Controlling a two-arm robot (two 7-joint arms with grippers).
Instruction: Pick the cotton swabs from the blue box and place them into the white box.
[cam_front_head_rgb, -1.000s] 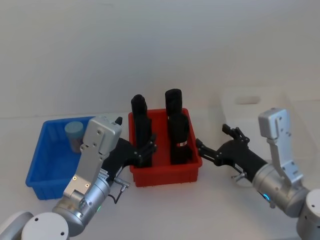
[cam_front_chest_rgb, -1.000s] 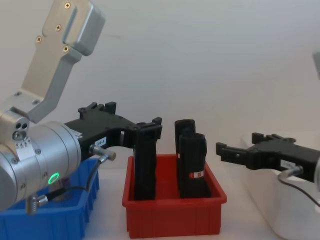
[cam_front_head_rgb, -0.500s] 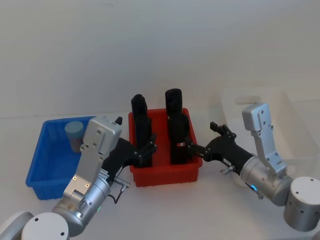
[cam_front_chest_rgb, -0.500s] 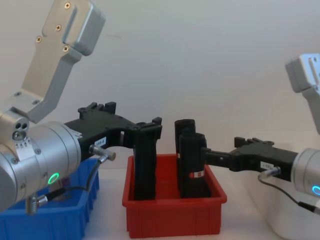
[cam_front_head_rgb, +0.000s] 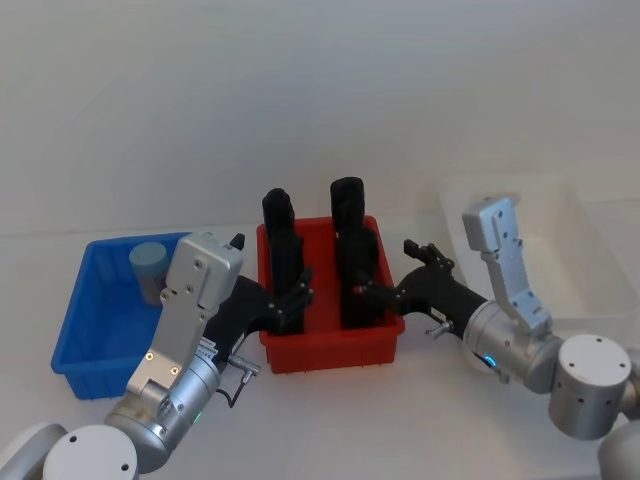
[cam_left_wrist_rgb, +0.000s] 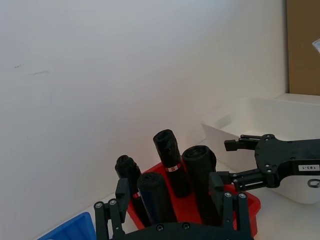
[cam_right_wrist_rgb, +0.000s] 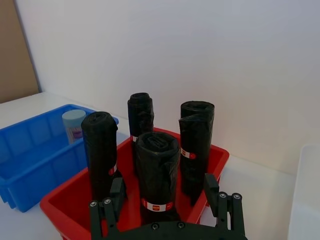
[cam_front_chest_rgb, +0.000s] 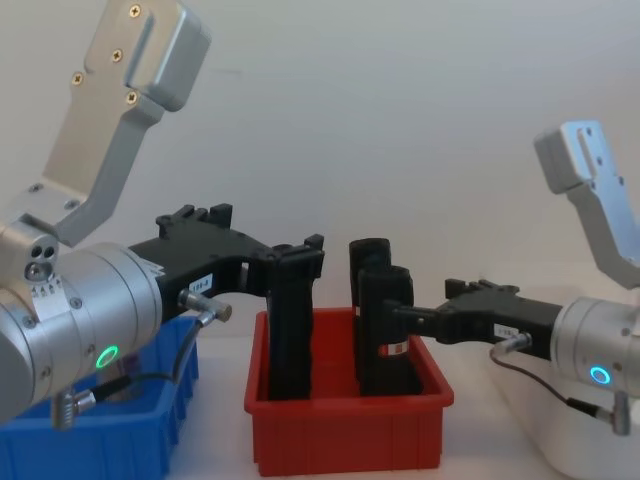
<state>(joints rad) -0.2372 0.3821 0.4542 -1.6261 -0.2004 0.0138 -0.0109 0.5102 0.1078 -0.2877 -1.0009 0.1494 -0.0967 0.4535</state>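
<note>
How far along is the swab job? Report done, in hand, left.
Done: nothing; the cotton swabs sit in the blue box. In hand: nothing; left gripper and right gripper, both open, are at the red bin. Left: grasp the swabs, move them to the white box.

R gripper (cam_front_head_rgb: 372, 293) moved left, now at red bin (cam_front_head_rgb: 330, 345).

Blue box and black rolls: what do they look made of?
Blue box: moulded plastic by its look, glossy with a thick rim. Black rolls in the red bin: seemingly thin plastic film rolled tight, creased and faintly shiny, each with a paper band.
</note>
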